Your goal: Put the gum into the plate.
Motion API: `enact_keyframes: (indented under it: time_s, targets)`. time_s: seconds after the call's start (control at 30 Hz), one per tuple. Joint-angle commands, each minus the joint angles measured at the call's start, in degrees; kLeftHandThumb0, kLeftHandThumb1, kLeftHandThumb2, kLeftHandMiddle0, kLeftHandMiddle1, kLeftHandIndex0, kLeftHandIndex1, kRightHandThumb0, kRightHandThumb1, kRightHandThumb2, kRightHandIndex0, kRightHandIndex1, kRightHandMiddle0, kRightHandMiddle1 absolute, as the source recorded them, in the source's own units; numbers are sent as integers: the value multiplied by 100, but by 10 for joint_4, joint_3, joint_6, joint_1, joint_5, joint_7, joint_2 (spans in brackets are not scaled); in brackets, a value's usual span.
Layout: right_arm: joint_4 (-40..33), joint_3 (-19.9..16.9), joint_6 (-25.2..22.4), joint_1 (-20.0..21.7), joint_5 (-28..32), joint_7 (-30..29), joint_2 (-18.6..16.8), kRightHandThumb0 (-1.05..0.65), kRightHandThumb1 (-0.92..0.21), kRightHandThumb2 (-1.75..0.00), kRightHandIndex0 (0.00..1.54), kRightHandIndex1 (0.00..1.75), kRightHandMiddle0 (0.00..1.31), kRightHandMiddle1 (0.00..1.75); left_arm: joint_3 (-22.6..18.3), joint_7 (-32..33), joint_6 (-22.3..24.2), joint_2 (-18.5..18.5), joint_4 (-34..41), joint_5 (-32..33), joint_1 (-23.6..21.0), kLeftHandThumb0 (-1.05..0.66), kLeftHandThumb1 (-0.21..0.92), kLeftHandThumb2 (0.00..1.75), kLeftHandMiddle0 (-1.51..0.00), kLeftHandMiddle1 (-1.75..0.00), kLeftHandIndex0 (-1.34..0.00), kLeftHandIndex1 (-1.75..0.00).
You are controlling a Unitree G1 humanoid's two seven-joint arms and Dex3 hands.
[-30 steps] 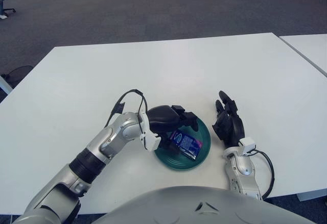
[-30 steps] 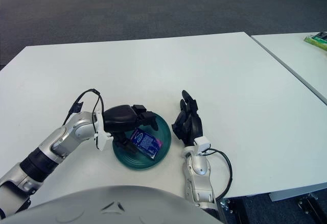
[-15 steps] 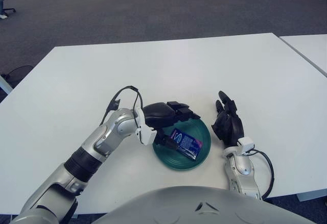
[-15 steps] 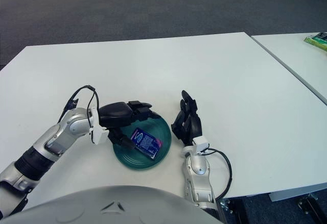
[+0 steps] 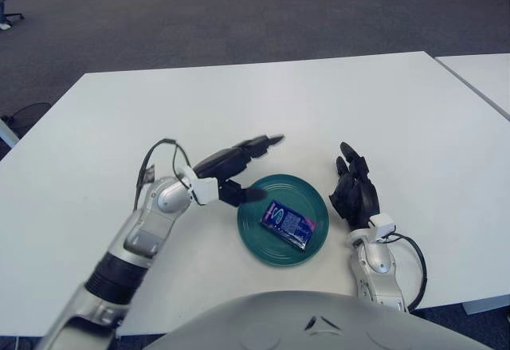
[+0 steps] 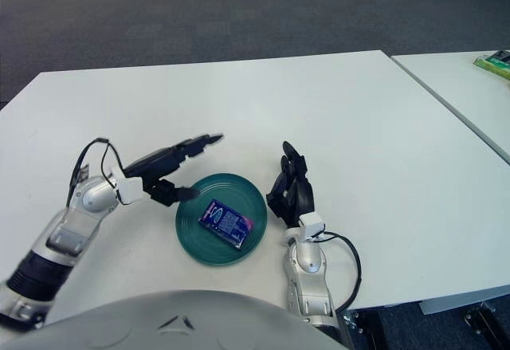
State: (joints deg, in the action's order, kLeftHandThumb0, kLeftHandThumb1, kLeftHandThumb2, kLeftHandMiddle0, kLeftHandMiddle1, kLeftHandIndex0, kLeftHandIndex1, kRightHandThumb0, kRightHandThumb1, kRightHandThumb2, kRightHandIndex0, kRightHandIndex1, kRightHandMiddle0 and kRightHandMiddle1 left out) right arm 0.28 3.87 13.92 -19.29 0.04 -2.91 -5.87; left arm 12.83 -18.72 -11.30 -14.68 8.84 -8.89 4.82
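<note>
A blue gum pack (image 5: 288, 222) lies flat inside the dark green plate (image 5: 311, 194) near the table's front edge. My left hand (image 5: 237, 161) is open, fingers spread, raised just left of and behind the plate's rim, holding nothing. My right hand (image 5: 356, 190) rests upright on the table just right of the plate, fingers relaxed and empty. In the right eye view the gum (image 6: 225, 222) sits in the middle of the plate (image 6: 247, 186).
The white table (image 5: 263, 103) stretches far behind the plate. A second white table (image 5: 482, 75) stands at the right, with a green item (image 6: 494, 62) on it. Grey carpet lies beyond.
My left hand has let go of the gum and drawn back left and up from over the plate, fingers opening. The gum stays in the plate. The right hand has not moved.
</note>
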Motion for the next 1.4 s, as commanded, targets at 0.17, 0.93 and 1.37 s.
enact_keyframes:
  time_s: [0.17, 0.93, 1.37]
  targets:
    - [52, -6, -52, -40, 11, 5, 2, -70, -92, -96, 18, 0, 0, 42, -38, 114, 36, 168, 58, 175, 168, -105, 92, 65, 0, 0, -1, -1]
    - [42, 4, -74, -45, 2, 20, 15, -65, -92, -101, 15, 0, 0, 33, -70, 250, 197, 215, 158, 149, 264, -105, 92, 95, 0, 0, 0, 0]
    - [23, 7, -108, -48, 2, 25, 22, -66, -92, -101, 14, 0, 0, 30, -45, 263, 147, 201, 73, 74, 274, -97, 92, 103, 0, 0, 0, 0]
